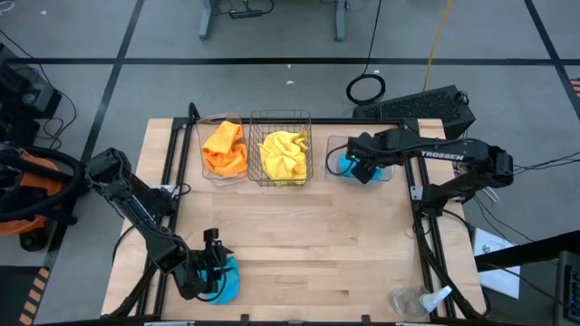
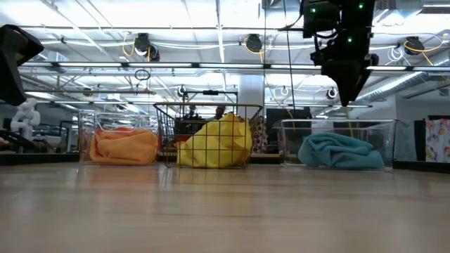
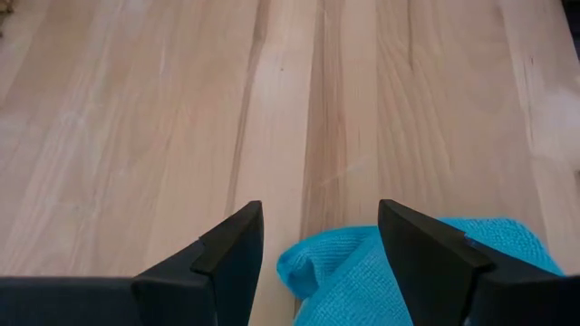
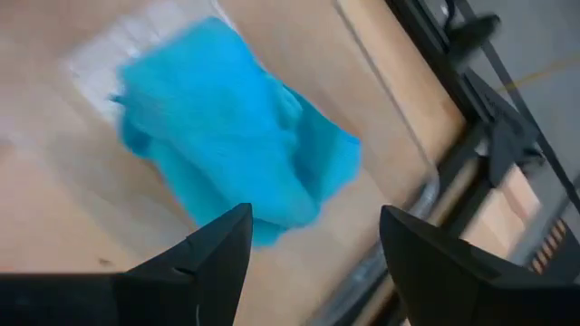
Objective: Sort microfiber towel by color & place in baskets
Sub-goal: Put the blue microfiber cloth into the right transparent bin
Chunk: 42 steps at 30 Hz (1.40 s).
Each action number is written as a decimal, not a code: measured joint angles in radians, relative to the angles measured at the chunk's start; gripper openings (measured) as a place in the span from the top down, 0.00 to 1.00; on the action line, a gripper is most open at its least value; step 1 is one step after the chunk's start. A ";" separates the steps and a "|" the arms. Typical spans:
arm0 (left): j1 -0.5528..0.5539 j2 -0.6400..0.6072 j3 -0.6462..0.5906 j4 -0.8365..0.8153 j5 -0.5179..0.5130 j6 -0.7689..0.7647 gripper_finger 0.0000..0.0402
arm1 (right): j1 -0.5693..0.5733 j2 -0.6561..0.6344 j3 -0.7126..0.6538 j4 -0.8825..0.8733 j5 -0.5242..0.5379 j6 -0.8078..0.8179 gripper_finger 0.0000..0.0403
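Three baskets stand in a row at the table's far edge. The left clear tub [image 1: 204,149] holds an orange towel [image 1: 225,148]. The wire-mesh basket [image 1: 281,118] holds a yellow towel [image 1: 283,154]. The right clear tub [image 2: 380,133] holds a blue towel [image 2: 341,152]. My right gripper [image 4: 315,217] hangs open above that towel [image 4: 227,136], clear of it. A second blue towel [image 1: 227,282] lies at the table's near edge. My left gripper [image 3: 320,213] is open over it, with a fold of the towel [image 3: 362,272] showing between its fingers. My left gripper comes at the blue towel's edge [image 3: 313,263] from above, slanting toward the table's right side, fingers open on either side of a raised fold. I cannot tell whether the fingers touch the cloth. The towel lies on the table.
Bare wooden table [image 1: 299,235] stretches between the baskets and the near edge. A crumpled clear plastic piece [image 1: 421,302] lies at the near right corner. A black keyboard-like object [image 1: 417,107] sits beyond the far edge. Dark frame rails run along both sides of the table.
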 joint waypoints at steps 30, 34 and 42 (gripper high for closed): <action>-0.101 0.187 0.005 -0.030 0.248 -0.348 0.37 | 0.768 0.134 -0.044 0.797 0.243 -0.038 0.42; -0.081 0.212 0.006 -0.007 0.249 -0.311 0.53 | 0.780 0.212 -0.045 0.890 0.235 -0.141 0.42; -0.026 0.215 0.003 -0.002 0.123 -0.210 0.91 | 0.765 0.349 -0.045 1.075 0.235 -0.282 0.42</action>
